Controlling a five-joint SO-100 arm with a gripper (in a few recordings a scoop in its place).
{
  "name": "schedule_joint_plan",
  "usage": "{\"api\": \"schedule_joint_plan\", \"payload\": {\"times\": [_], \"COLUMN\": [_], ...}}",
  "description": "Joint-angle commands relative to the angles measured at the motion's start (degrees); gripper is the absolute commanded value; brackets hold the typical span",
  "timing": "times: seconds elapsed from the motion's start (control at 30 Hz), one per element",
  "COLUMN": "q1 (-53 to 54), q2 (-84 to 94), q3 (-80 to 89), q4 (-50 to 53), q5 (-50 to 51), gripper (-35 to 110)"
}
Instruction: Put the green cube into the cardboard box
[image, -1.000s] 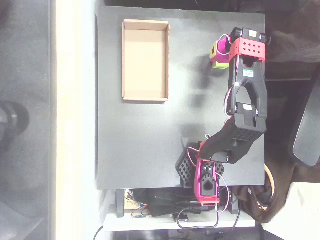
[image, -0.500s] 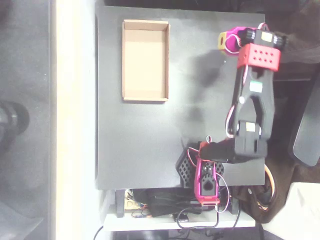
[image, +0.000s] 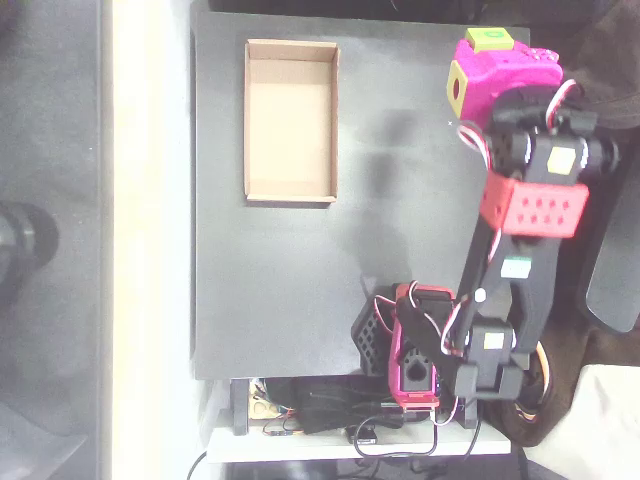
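Overhead view. The black table occupies the centre of the frame, with the arm's base mounted at its lower edge, right of centre. The arm rises along the right side of the frame and ends in the magenta gripper at the upper right, near the table's top right corner. The gripper appears lifted well clear of the tabletop, since it looms large toward the camera and throws a faint, diffuse shadow onto the table to its left.

The green cube shows as a small lime patch at the very top of the magenta body, seemingly seated between the fingers. The fingers themselves are hidden from above, so how far apart they stand cannot be read; that the cube rides high with the gripper suggests it is clamped. The yellow square on the gripper's left face is part of the gripper, not the cube.

The cardboard box lies in the upper left part of the table, long axis running up and down the frame, open side up and holding nothing. It is well apart from the gripper, with bare tabletop between them.

Step in hand, as judged: the cube has been picked up and is being carried; delivery is not yet done. The next move calls for swinging the arm leftward across the frame until the gripper is above the box's interior, lowering inside the low walls, then releasing.
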Motion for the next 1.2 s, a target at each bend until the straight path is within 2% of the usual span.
{"api": "schedule_joint_plan", "payload": {"times": [0.0,0.6,1.17], "q1": [-3.08,-28.56,-30.23], "q2": [6.59,4.48,-19.34], "q3": [-0.44,0.26,-0.44], "q4": [0.18,0.09,0.09], "q5": [0.53,0.53,0.53], "gripper": [10,10,10]}}
